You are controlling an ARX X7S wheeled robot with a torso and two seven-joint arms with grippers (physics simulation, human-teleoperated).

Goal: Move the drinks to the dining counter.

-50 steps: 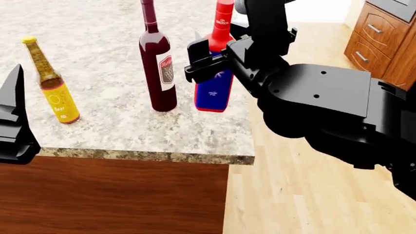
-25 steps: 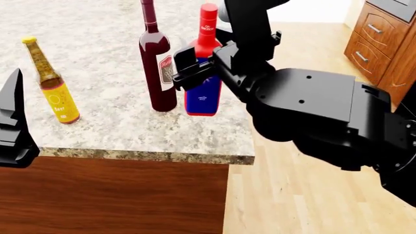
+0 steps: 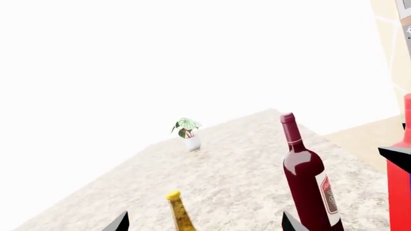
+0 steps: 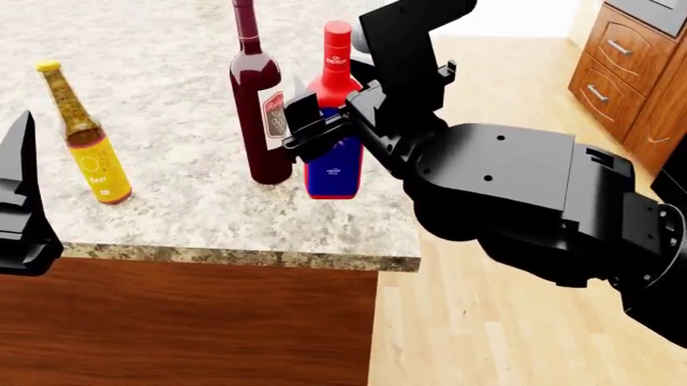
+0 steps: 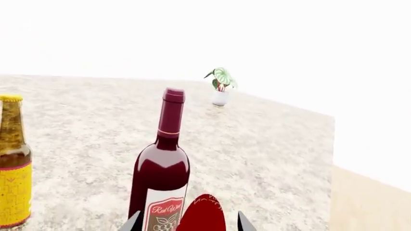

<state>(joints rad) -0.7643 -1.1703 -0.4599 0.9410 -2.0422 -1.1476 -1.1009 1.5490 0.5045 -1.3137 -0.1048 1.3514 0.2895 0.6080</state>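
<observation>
My right hand is clenched on the blue bottle, its fingers wrapped across the body just under the red cap. The bottle stands upright with its base at or only just above the bench; I cannot tell which from here. Its long axis runs straight up and down, crosswise to my fingers.

The wine bottle stands just beside my right hand on its inner side, near enough that I cannot say whether my fingertip touches its label. From the right wrist it fills the view directly ahead of the cap. The beer bottle is well apart, beyond the wine bottle, and close in front of my left hand, which is released and holds nothing.

The wine and beer bottles already stand on the pale speckled bench. I judge the placing nearly done; what matters next is drawing my right hand back without brushing the wine bottle.
</observation>
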